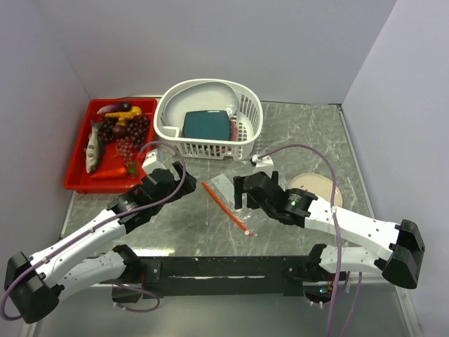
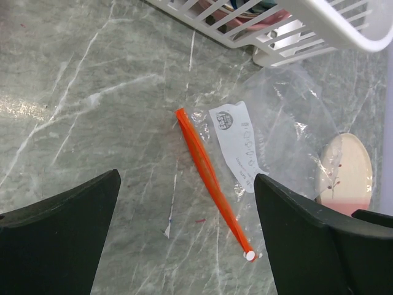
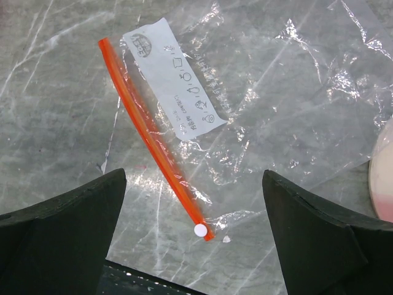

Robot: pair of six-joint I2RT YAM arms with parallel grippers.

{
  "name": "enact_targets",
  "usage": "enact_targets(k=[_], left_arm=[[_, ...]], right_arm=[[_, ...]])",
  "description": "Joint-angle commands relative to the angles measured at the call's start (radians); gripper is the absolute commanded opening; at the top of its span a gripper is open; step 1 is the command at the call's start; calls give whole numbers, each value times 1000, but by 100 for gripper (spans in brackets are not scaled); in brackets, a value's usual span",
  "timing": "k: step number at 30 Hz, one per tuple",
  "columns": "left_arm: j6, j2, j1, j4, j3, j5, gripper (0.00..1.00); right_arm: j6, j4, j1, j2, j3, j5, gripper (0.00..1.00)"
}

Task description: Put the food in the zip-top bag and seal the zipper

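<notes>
Left gripper [image 2: 187,181]: fingers spread wide and empty, poised to the left of the zipper [image 2: 209,175]
Right gripper [image 3: 194,175]: also wide apart, holding nothing, hanging above the strip's near end by its white slider [image 3: 200,230]
Zip-top bag [image 3: 276,110]: flat on the marble table [image 1: 295,126] between the two grippers; clear, crinkled film with a white printed label [image 3: 175,77] just inside the red-orange mouth; its far edge appears to lap the pink-and-cream plate [image 1: 326,186]
Mouth: lying flat; parted or pressed shut cannot be told
Step in hand: likely opening the bag; best to pinch the film close beside the stiff strip, one side per gripper, since the loose plastic should slip and bunch
Food [image 1: 116,137]: heaped in the red tray [image 1: 77,179] at far left, beside the white basket [image 1: 210,147], well apart from the bag
</notes>
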Motion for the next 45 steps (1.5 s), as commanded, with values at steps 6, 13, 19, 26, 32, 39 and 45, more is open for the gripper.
enact_targets(k=[6, 13, 19, 26, 32, 39, 45], left_arm=[[-86, -52, 3, -2, -20, -45, 97], [-152, -60, 5, 88, -134, 24, 97], [-156, -57, 10, 91, -163, 27, 97], [-155, -46, 10, 150, -204, 61, 97], [-144, -29, 11, 173, -203, 80, 97], [-146, -43, 13, 174, -211, 84, 97], [-141, -44, 13, 163, -206, 82, 97]], right_arm=[[-41, 7, -3, 120, 72, -34, 100], [-82, 39, -1, 315, 129, -85, 100], [-101, 47, 1, 462, 173, -125, 100], [-109, 17, 36, 539, 234, -82, 100], [-76, -64, 63, 625, 302, 38, 100], [-53, -105, 68, 668, 334, 119, 97], [-67, -98, 70, 702, 342, 113, 86]])
